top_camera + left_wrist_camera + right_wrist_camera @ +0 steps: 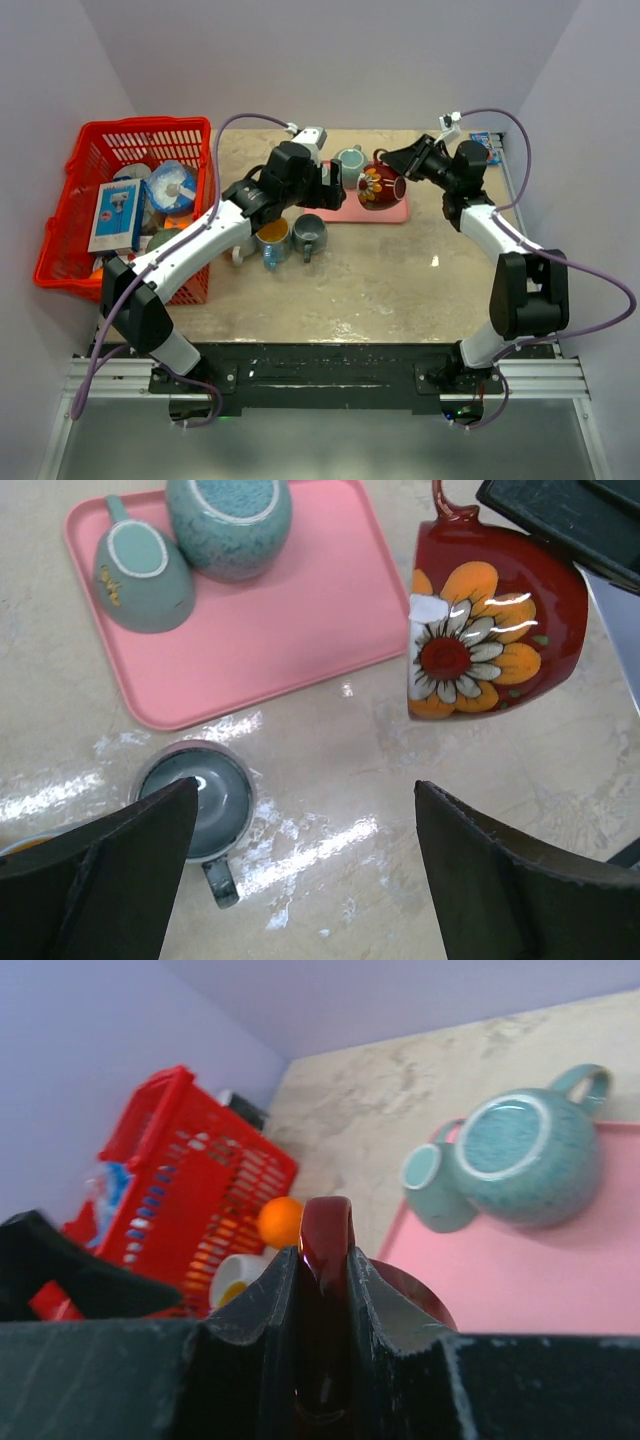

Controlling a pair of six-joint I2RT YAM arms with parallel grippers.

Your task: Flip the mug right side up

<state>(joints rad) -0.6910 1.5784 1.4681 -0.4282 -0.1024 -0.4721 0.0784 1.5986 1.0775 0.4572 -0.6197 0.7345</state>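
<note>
While the red mug (380, 187) with the orange flower is held by its handle, it is kept up in the air by the right gripper (400, 165). The handle is pinched tight between the two dark fingers (255, 1310), and this is seen best from the right wrist. The mug is tipped over on a slant, with its flower side turned up. It is found by the right end of the pink tray (395, 212), and it seems to be lifted off it. Which way its mouth is turned cannot be told for sure.

The left gripper (305, 850) is held wide open, and nothing is gripped in it. It is hung over the table (400, 280), just beside the red mug but not touching it. Right under it, a grey mug (200, 800) is stood the right way up on the table.

On the pink tray, a big round teal mug (228, 520) and a small teal mug (145, 575) are set upside down, side by side. A red basket (140, 127) full of things is placed at the far left.
</note>
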